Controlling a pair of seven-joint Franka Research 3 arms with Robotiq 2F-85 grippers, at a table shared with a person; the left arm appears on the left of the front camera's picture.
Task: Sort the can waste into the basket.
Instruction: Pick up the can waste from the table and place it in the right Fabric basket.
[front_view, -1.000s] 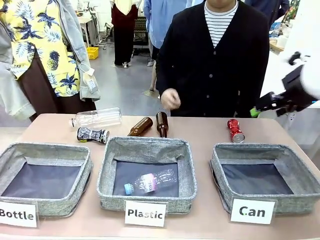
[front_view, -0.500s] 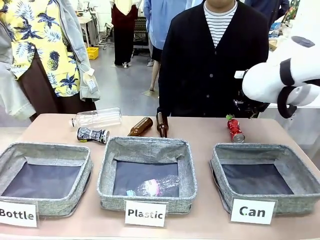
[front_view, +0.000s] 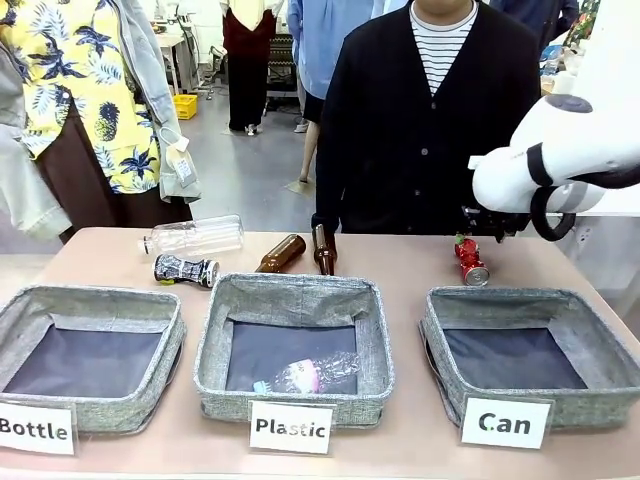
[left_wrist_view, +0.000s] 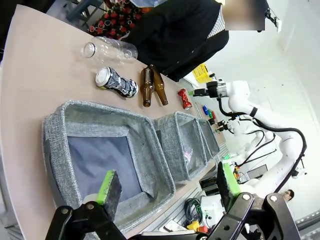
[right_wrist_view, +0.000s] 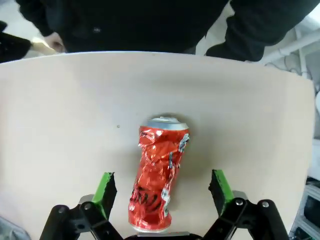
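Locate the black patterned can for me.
In the front view, the black patterned can lies on its side on the robot's left, between the far rim of the Bottle basket and the clear plastic bottle.

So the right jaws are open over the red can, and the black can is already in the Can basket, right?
Not quite. The front view shows the black can lying on the table behind the Bottle basket, not in the Can basket. The rest is right.
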